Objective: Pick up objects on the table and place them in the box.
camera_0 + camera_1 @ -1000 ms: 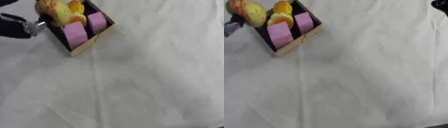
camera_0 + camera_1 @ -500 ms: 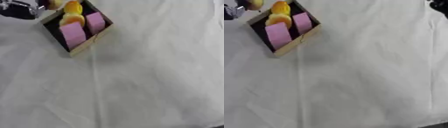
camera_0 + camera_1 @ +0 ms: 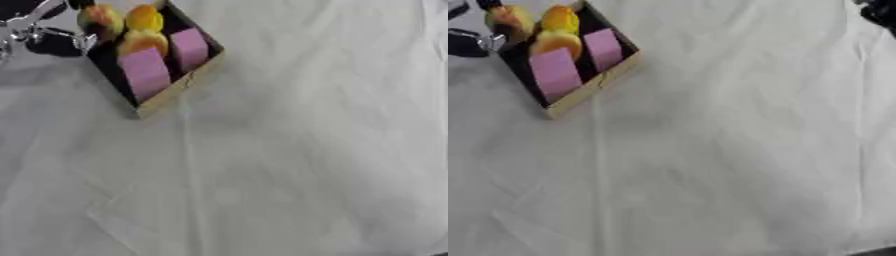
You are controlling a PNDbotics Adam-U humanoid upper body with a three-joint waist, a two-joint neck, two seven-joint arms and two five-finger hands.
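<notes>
A dark box with a pale wooden rim (image 3: 179, 87) lies askew at the upper left. Inside it are two pink blocks (image 3: 144, 72), one beside the other, and two orange fruits (image 3: 144, 19). A yellow-red fruit (image 3: 101, 21) sits at the box's far left corner. My left hand (image 3: 39, 35), black with silver joints, comes in from the upper left, and its fingers (image 3: 81, 4) still curl round that fruit. Only a dark bit of my right hand (image 3: 878, 11) shows, in the top right corner of the right eye view.
A wrinkled white cloth (image 3: 289, 165) covers the whole table, with a long crease running down from the box. No loose objects show on the cloth outside the box.
My left hand has brought the yellow-red fruit down from above the box's far edge into its far left corner. The box and its contents stay in place.
</notes>
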